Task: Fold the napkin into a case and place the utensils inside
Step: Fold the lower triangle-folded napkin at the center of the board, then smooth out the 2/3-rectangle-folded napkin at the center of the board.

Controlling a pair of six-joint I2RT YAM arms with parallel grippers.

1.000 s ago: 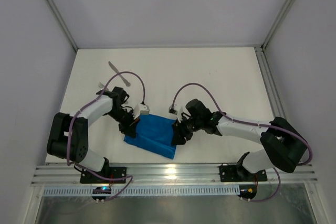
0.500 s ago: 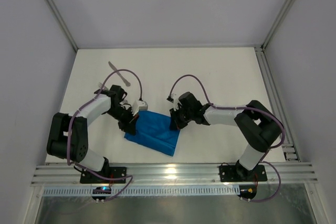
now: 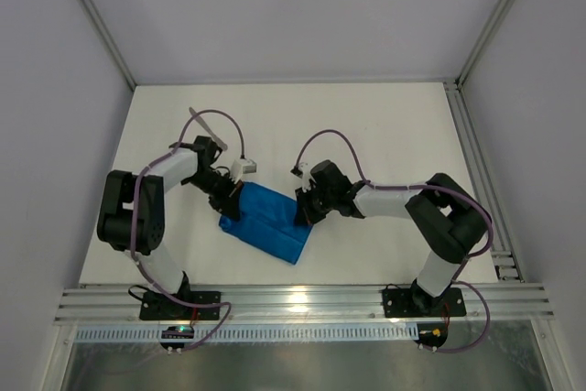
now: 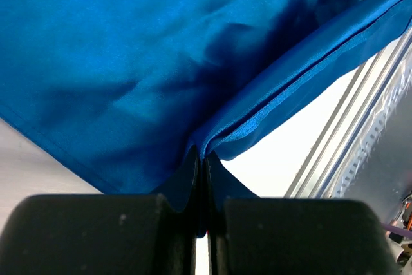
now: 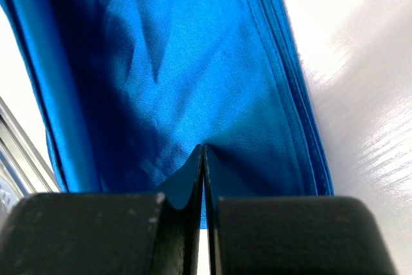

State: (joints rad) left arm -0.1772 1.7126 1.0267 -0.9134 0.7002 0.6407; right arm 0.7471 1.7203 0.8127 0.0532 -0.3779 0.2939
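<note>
Remote view of the cell: a white table [image 3: 385, 135] stands between pale grey walls [image 3: 275, 16], with aluminium posts [image 3: 92, 20] rising at the far corners. A slotted metal rail [image 3: 302, 301] runs along the near edge, where both arms are bolted.

The bright blue napkin [image 3: 265, 224], folded to an oblong, lies slantwise on the near middle of the table, one corner pointing toward the rail. I have the left gripper [image 4: 199, 159] at its near left corner. The jaws are pressed together with a hemmed fold of the cloth pinched between them. The right gripper [image 5: 203, 149] is at the opposite far edge, its jaws likewise closed flat, their tips resting on the cloth.

White tabletop shows behind the napkin and out to the right as far as the side frame. A narrower strip of it shows between the cloth and the rail.

At the far left a slim silver utensil [image 3: 203, 121] lies well apart from the napkin. The left arm's purple cable [image 3: 240, 146] crosses it and the arm covers its lower end, so I cannot say whether it is the knife or the fork. Both wrist views are filled with blue cloth that runs off the picture. In the right one, stacked layers show along one side.
</note>
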